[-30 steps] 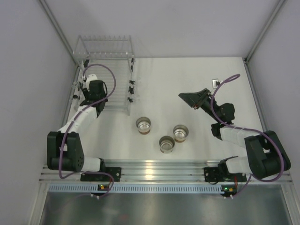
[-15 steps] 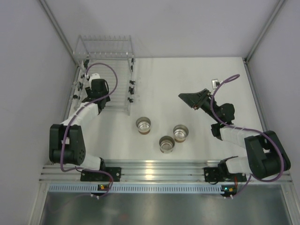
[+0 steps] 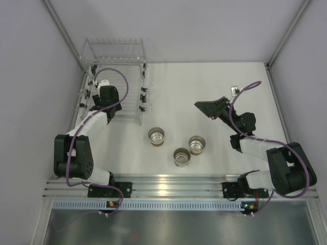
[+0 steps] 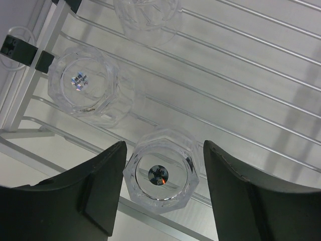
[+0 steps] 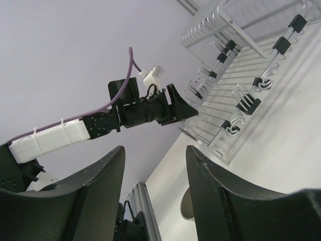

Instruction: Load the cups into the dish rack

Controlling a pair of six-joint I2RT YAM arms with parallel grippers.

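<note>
Clear cups: one (image 4: 161, 173) sits between the left gripper's fingers; two more (image 4: 83, 85) (image 4: 148, 15) lie beyond its tips, all on the rack wires.
Left gripper (image 4: 164, 145): released, fingers spread either side of that cup, over the dish rack (image 3: 130, 97).
Right gripper (image 5: 155, 150): released, empty, raised above the desk (image 3: 204, 81).
Cream cups (image 3: 157, 136) (image 3: 196, 144) (image 3: 181, 156): on the desk, between both grippers.

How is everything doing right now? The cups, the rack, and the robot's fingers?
Dish rack: holds three clear cups, no cream ones.
Clear cups: all three sit in the rack.
Cream cups: all three stand on the table, open side up, empty.
Left fingers: open, one clear cup between them.
Right fingers: open, holding nothing, up in the air.
</note>
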